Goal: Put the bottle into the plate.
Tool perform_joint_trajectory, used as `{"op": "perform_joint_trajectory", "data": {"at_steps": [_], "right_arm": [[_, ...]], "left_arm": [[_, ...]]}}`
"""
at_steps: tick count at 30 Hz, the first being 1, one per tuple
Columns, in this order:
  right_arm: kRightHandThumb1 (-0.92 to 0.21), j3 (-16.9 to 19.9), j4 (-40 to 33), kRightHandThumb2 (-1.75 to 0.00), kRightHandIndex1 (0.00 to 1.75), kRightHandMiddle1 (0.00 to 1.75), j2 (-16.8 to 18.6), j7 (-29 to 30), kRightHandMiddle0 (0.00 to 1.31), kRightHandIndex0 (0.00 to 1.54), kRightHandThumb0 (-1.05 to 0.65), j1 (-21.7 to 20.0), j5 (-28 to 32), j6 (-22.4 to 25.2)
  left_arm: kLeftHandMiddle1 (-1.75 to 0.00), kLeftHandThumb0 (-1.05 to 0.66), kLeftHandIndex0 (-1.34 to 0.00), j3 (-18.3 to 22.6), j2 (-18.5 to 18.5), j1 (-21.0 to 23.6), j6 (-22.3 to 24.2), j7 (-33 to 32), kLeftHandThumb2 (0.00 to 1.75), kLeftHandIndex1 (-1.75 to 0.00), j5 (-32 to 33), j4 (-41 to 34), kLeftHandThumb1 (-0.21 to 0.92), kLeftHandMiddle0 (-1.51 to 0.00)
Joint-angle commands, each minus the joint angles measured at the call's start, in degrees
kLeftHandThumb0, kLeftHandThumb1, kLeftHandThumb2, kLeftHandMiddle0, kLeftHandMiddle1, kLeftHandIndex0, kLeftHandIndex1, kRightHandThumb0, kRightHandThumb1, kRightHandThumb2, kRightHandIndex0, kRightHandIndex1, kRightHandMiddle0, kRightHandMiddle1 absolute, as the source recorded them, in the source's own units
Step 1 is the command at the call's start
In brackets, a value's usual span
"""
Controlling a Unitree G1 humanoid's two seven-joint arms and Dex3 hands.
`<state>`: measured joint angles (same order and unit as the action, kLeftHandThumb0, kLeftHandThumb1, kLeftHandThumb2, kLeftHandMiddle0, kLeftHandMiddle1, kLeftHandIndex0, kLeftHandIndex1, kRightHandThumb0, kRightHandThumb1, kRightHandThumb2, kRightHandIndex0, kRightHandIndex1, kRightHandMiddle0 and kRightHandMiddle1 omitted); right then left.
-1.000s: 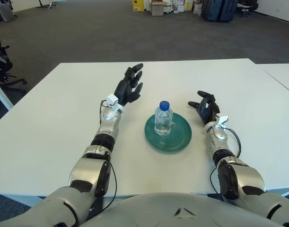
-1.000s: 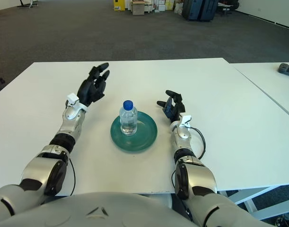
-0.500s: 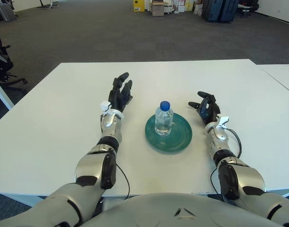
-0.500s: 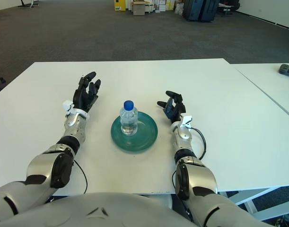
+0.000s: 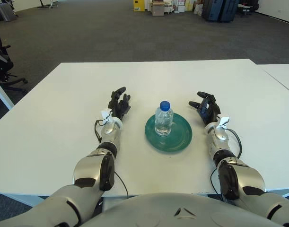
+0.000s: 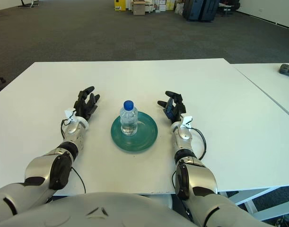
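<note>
1. The bottle [image 5: 163, 118] stood upright on the green plate [image 5: 180, 137], a little toward the plate's 10 o'clock, its blue cap [image 5: 164, 105] screwed on. As far as I could judge, the job was done.
2. The left hand [image 5: 118, 102] lay low over the white table [image 5: 64, 104] at the plate's 9 o'clock, well apart from it, fingers loosely spread and holding nothing. I could not tell whether it touched the tabletop.
3. The right hand [image 5: 205, 107] sat near the plate's 2 o'clock, just off the rim, fingers loosely half curled around nothing.
4. The bottle was clear, with thin plastic walls and seemingly some water inside. I reckoned it was light, stiff enough to hold but liable to dent under a hard squeeze, and smooth enough to slip.
5. If it had needed moving, the place to take it looked like the middle of the body, below the shoulder, fingers wrapped from the side. The narrow neck under the cap seemed a poorer hold for three thick fingers.
6. Tall on a narrow base, it seemed likely to tip if knocked near the top.
</note>
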<state>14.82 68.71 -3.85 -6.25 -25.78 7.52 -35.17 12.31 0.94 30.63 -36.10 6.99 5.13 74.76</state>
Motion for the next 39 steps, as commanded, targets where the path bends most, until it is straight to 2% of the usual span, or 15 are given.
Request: {"op": "perform_joint_trajectory", "data": {"at_steps": [1,6,12,24,35,39], "right_arm": [[-0.92,0.12,1.6,-0.97,0.53,1.11,0.95,1.11,0.02,0.32,-0.82,2.5,-0.14,2.01],[-0.92,-0.01,1.37,-0.96,0.37,0.99,1.12,2.15,0.0,0.27,-0.81,2.69,-0.26,1.55],[-0.92,-0.3,1.1,-0.94,0.29,0.92,1.08,3.22,0.0,0.27,-0.81,2.81,-0.5,1.41],[-0.92,-0.48,1.11,-0.91,0.21,0.88,1.01,4.01,0.0,0.27,-0.79,2.71,-0.31,2.07],[-0.92,-0.24,1.19,-0.9,0.18,0.88,0.91,3.35,0.0,0.27,-0.78,2.77,0.1,2.23],[-0.92,-0.37,1.13,-0.9,0.16,0.88,0.82,3.58,0.0,0.26,-0.78,2.84,-0.08,2.18]], "left_arm": [[-0.22,-0.71,0.0,-1.99,1.49,-0.47,1.59,-2.64,0.79,-0.79,-3.26,0.41,0.92,-0.26],[-0.15,-0.77,0.0,-4.47,2.3,-1.75,1.59,-4.42,0.8,-0.66,-6.86,0.42,0.92,-0.22],[-0.11,-0.83,0.0,-6.12,2.87,-2.37,2.58,-5.26,0.8,-0.62,-9.1,0.4,0.92,-0.21],[-0.08,-0.9,0.0,-8.67,3.78,-2.72,2.18,-6.44,0.8,-0.66,-11.83,0.09,0.92,-0.22],[-0.07,-0.92,0.0,-9.86,3.59,-4.01,-0.85,-6.6,0.79,-0.71,-12.52,-0.56,0.92,-0.22],[-0.06,-0.91,0.0,-9.42,3.44,-4.72,-2.85,-4.82,0.77,-0.73,-11.74,-0.77,0.92,-0.23]]}}
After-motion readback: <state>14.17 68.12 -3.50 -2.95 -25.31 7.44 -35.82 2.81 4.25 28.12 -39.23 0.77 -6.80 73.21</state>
